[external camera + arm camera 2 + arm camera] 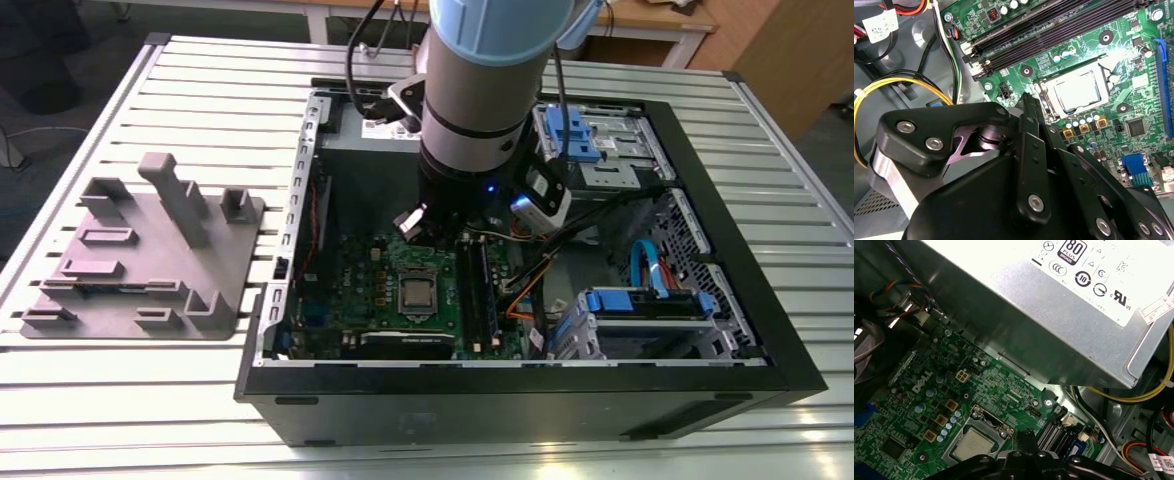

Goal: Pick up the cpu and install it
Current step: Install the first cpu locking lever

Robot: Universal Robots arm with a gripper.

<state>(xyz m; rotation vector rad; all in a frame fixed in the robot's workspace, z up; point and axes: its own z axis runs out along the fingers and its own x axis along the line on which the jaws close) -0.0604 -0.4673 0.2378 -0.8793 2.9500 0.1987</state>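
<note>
The cpu (418, 292) is a small silvery square lying flat in the socket on the green motherboard (358, 290), inside the open computer case. Both wrist views show the cpu (1077, 91) (974, 445) framed by the socket's metal bracket. My gripper (430, 226) hangs above the board, behind the socket in the exterior view and apart from the chip. Its black fingers meet at the tip in both wrist views (1025, 100) (1027, 434), shut with nothing between them.
The silver power supply (1054, 305) sits close behind the arm. Black memory slots (1054, 30) run beside the socket. Yellow cables (899, 82) and blue drive bays (641, 305) fill the exterior view's right. A grey parts fixture (147, 260) lies on the slatted table outside the case.
</note>
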